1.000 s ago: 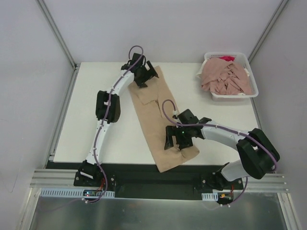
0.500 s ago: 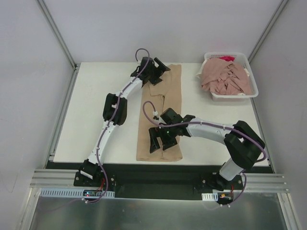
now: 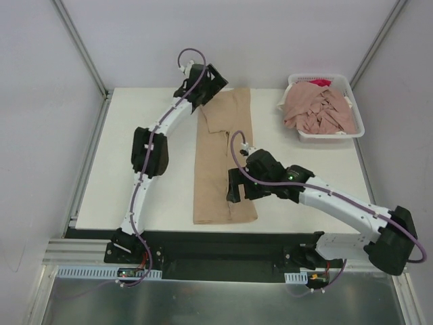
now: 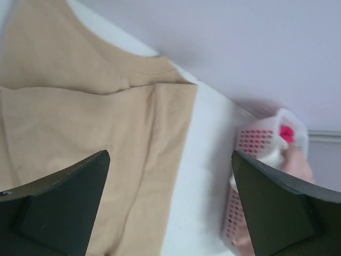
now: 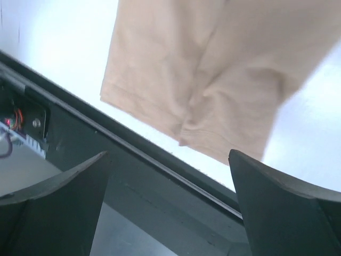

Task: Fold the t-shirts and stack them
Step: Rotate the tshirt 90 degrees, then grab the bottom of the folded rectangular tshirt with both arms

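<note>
Jaws gaping wide and empty, left gripper (image 3: 206, 84) and right gripper (image 3: 241, 194) are lifting off the plain tan-beige cotton t-shirt (image 3: 222, 159), lying between them lengthwise-folded on the white bench (image 3: 115, 156); crosswise folding remaining.

The right gripper (image 5: 168, 170) is seen spread wide, its two dark fingers (image 5: 58, 208) set at the lower corners of the view, with nothing held between them. Above and ahead of the gap, a tan t-shirt (image 5: 213, 69) is laid flat on the white table (image 5: 64, 53), apart from both fingers. Its hem is turned towards the gripper, and two overlapping layers are shown there. Between hem and fingers, the table's edge is met by a black rail (image 5: 138, 181). Beyond the left finger, a small red light (image 5: 16, 118) is glimpsed.
</note>
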